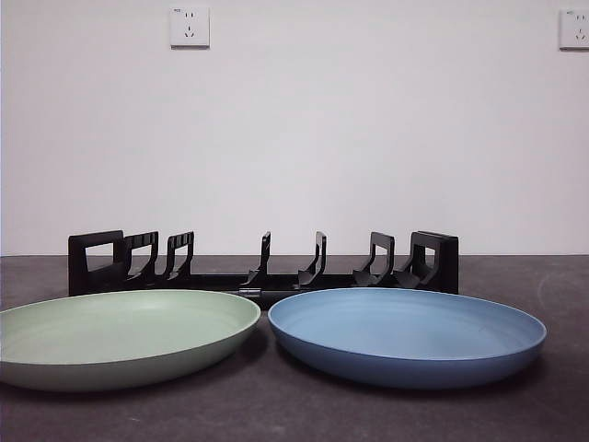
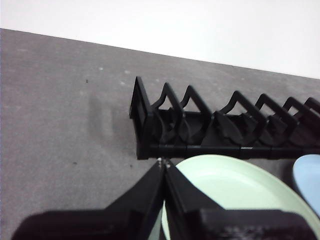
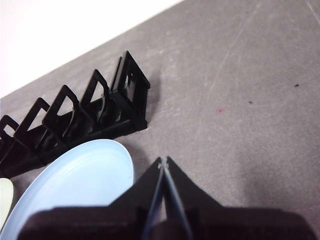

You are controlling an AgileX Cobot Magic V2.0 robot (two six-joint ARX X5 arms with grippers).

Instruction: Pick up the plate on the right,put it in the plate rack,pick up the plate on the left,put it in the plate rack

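A blue plate (image 1: 407, 333) lies flat on the right of the dark table, and a pale green plate (image 1: 120, 333) lies flat on the left, their rims almost touching. Behind both stands the long black plate rack (image 1: 262, 269), with nothing in it. My left gripper (image 2: 163, 161) hovers shut short of the green plate (image 2: 235, 190), well away from the rack's left end (image 2: 142, 112). Shut as well, my right gripper (image 3: 163, 161) hangs above the table just beside the blue plate (image 3: 82, 182), well away from the rack's right end (image 3: 127, 95). Neither arm shows in the front view.
The dark grey table (image 1: 543, 285) runs back to a white wall with two sockets (image 1: 189, 26). Bare tabletop lies left of the rack (image 2: 60, 115) and right of the blue plate (image 3: 240, 110).
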